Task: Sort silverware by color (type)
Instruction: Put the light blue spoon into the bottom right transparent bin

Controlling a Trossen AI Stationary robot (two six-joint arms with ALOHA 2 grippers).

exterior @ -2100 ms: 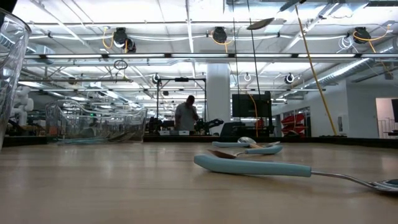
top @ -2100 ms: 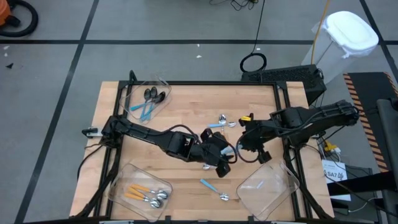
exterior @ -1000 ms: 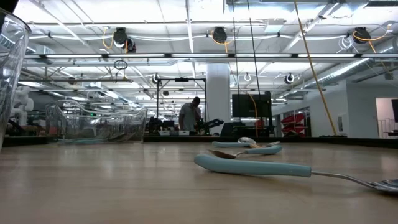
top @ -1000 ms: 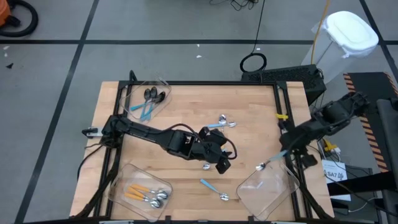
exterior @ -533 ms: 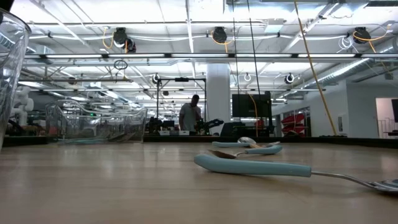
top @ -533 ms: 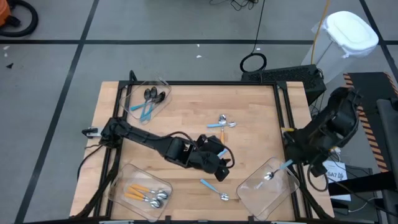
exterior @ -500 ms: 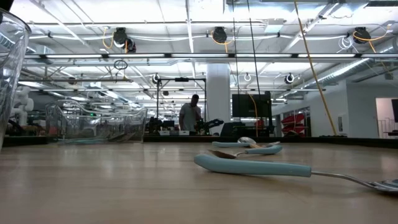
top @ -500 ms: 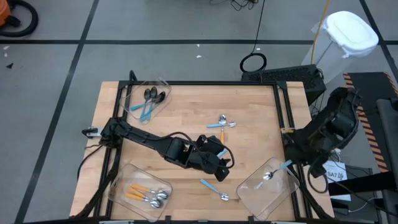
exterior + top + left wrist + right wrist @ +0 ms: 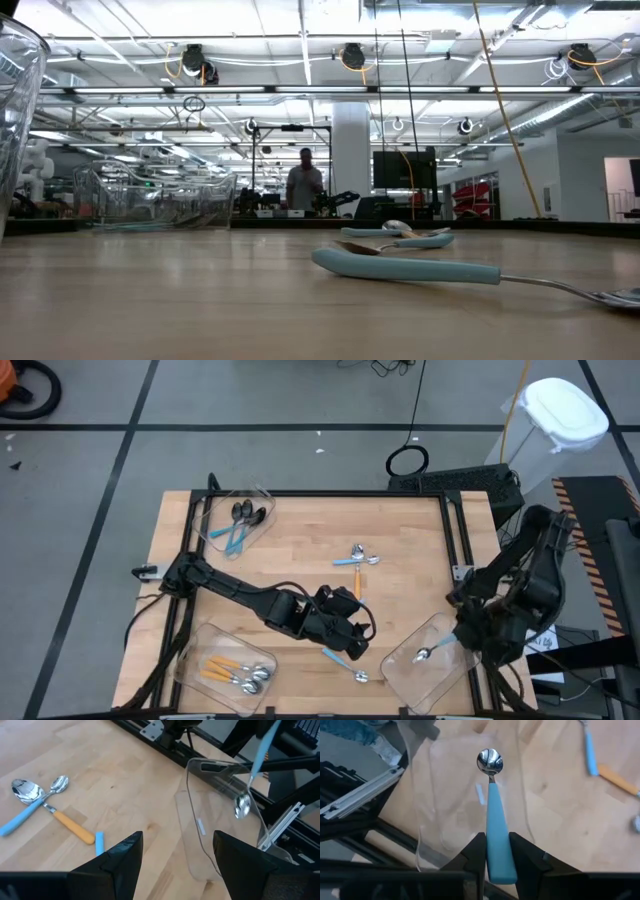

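Observation:
My right gripper (image 9: 496, 842) is shut on a silver spoon with a light-blue handle (image 9: 432, 650), held over the clear bin (image 9: 405, 678) at the table's near right. My left gripper (image 9: 175, 852) stands open with nothing between its fingers, high above a blue-handled spoon (image 9: 345, 661) that lies flat on the table near the front middle. A blue-handled spoon (image 9: 25, 802) and an orange-handled one (image 9: 67, 820) lie crossed at mid-table. Neither gripper shows in the low view, which sees the near spoon (image 9: 405, 266) lying flat. My right gripper pinches the spoon's light-blue handle (image 9: 495, 827) between its two fingers, near the handle's free end. The fingers slant down from above and the spoon runs on along them. Its silver bowl (image 9: 490, 761) points out and down, lifted clear above the bin.
A clear bin (image 9: 262, 495) at the far left holds black spoons with blue handles. Another bin (image 9: 200, 635) at the near left holds silver spoons with orange handles. A black frame rail (image 9: 455, 550) runs along the table's right edge. A person stands far off in the room.
My right gripper has carried the blue-handled spoon toward the table's near edge and slightly down, turning as it went, so the bowl now hangs over the near right bin. My left gripper has gone a little toward the near edge, over the lying blue spoon.

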